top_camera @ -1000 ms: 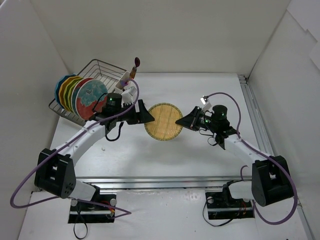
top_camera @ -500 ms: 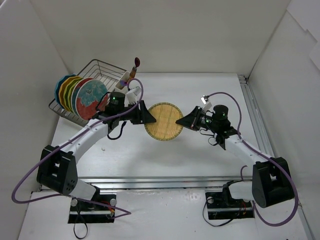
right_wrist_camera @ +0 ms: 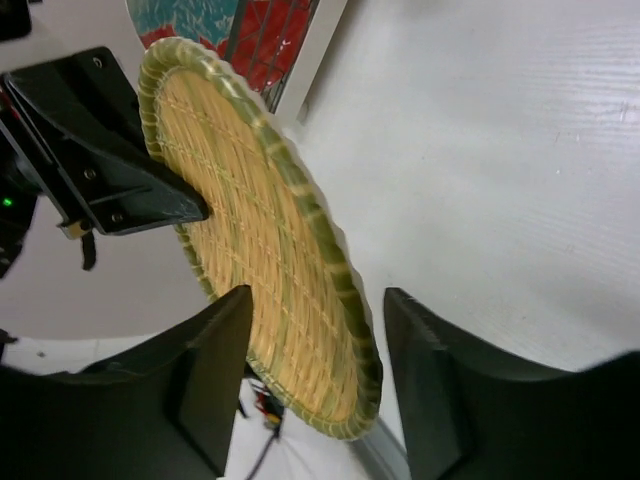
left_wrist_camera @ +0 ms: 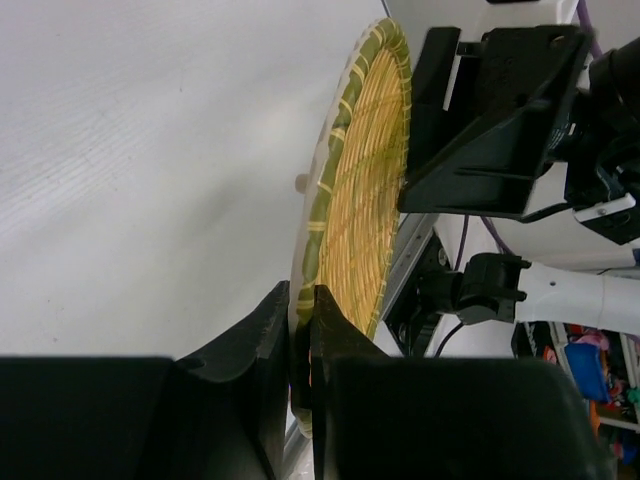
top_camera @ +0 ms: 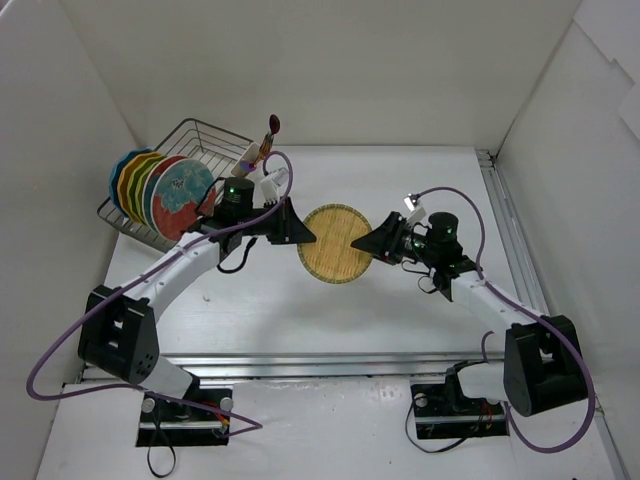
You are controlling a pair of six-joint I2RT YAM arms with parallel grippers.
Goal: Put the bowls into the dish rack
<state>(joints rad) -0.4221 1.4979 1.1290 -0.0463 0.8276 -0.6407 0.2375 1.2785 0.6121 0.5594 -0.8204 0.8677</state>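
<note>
Bowls first, working outward from your two arm bases at the near edge of the worktop: one tan woven bowl is held above mid-worktop between the two arms, its woven face turned up toward the overhead camera and its rim bound in green. Your left gripper has its jaws clenched on the bowl's left rim; the left wrist view shows the two jaws pinched together with the rim edge between them. Your right gripper is at the opposite rim with its jaws released, standing either side of the edge, and in the right wrist view the outer jaw is clear of the weave. A second ago it was the reverse: the right jaws were clamped on that rim and the left jaws hung wide open just beside the bowl. The bowl has also shifted a little toward the right arm since then. It is clear of the worktop, as the wrist views show. Farther back on the left, one dish rack of silver wire holds the other bowls on edge in a tight row: blue, orange and green rims behind a red-and-teal one in front, overlapping too closely for a sure count. One white utensil cup is fixed at the rack's corner.
</note>
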